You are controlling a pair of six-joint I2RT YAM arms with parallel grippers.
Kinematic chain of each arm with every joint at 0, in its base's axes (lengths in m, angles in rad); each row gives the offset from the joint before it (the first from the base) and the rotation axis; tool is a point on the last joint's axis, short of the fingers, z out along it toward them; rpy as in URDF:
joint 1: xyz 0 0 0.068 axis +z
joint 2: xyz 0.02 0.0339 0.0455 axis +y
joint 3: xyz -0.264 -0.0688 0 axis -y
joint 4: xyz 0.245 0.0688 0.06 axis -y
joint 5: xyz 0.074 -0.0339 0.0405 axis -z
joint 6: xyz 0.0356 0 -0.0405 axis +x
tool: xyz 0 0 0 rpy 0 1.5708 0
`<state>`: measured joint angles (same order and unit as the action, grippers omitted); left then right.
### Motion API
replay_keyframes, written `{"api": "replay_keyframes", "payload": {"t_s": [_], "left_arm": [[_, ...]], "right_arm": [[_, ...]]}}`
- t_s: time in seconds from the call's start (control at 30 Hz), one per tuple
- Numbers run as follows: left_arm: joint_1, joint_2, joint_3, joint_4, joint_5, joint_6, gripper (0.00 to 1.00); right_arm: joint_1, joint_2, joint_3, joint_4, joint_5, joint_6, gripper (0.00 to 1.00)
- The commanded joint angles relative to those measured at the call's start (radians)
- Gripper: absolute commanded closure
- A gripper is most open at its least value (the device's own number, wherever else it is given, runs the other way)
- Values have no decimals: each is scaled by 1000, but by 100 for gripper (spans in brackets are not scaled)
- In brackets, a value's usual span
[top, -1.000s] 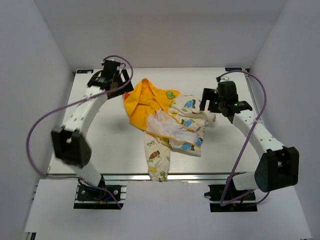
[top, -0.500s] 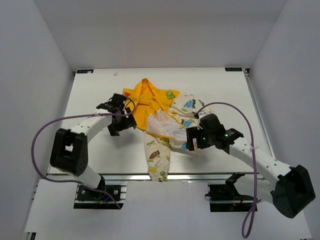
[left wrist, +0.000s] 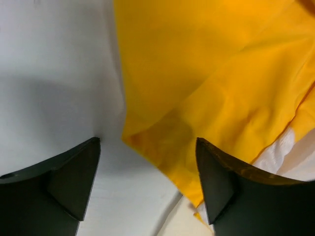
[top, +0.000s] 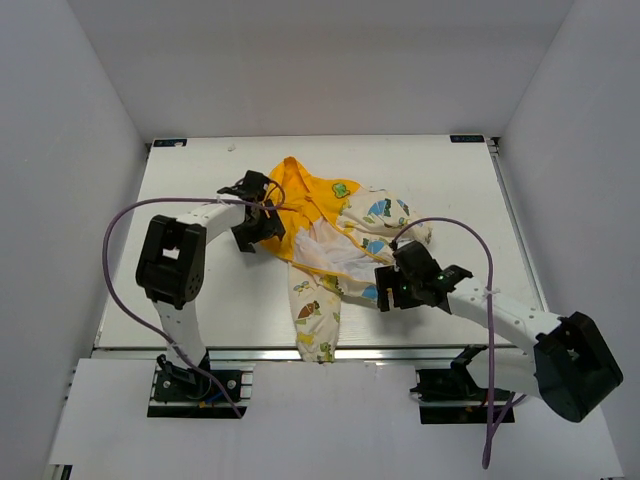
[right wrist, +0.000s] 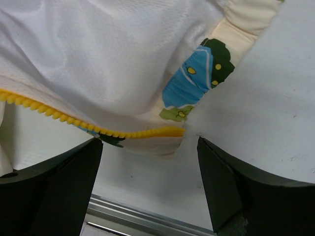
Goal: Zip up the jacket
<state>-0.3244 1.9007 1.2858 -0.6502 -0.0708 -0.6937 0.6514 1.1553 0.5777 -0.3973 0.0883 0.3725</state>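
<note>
Mid-worktop (top: 190, 300), sleeve reaching front edge: jacket (top: 318, 200) crumpled, unzipped, lining up; left gripper (left wrist: 147, 142) wide open, empty, over yellow hood edge; right gripper (right wrist: 148, 141) wide open, empty, over zipper teeth (right wrist: 59, 118) near hem; judgement: pinch hem corner squarely, spread fronts flat.

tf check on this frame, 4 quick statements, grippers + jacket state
1. The left gripper is open at the edge of the yellow fabric. True.
2. The right gripper is shut on the zipper. False: its jaws stand open, and the zipper's yellow end shows between the fingers in the wrist view, ungripped.
3. The jacket is zipped closed. False: it lies open and rumpled, with the white lining showing.
4. A printed sleeve reaches the table's near edge. True.
</note>
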Motion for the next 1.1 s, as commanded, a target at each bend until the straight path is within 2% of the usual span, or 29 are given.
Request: {"api": "replay_keyframes", "payload": {"t_s": [0.0,0.03,0.07,0.1,0.13,0.17,0.2,0.23,0.43,0.6,0.73,0.83,0.87,0.97,1.07], "left_arm": [[-5,56,41,26,-7,-10,15],[-4,63,47,33,-4,-9,27],[-5,70,61,34,11,-1,53],[-4,84,78,18,6,-1,71],[-4,89,93,0,0,-1,87],[-4,92,124,-35,-18,-1,100],[-4,81,136,-52,-32,-1,100],[-4,68,142,-61,-47,-1,100],[-4,-115,156,-36,-135,3,100],[-2,-105,291,-57,-191,11,100],[2,9,540,-135,-234,11,100],[13,156,691,-170,-213,26,100],[15,200,808,-204,-195,33,100],[15,369,987,-226,-153,39,100],[19,497,1052,-210,-117,30,100]], "right_arm": [[7,-3,8,38,57,42,17],[7,-15,7,37,65,48,24],[7,-44,8,28,70,54,28],[5,-58,11,25,82,62,35],[7,-75,11,25,87,63,72],[7,-103,13,25,91,68,90],[5,-114,11,29,90,68,99],[7,-121,14,29,88,66,100],[5,-105,71,-20,79,62,100],[5,-82,119,-83,132,69,100],[-6,-68,129,-118,201,83,100],[-47,-54,134,-103,205,83,100],[-74,-34,140,-89,200,80,100],[-127,38,171,-74,192,71,100],[-179,136,201,-31,151,54,100]]}}
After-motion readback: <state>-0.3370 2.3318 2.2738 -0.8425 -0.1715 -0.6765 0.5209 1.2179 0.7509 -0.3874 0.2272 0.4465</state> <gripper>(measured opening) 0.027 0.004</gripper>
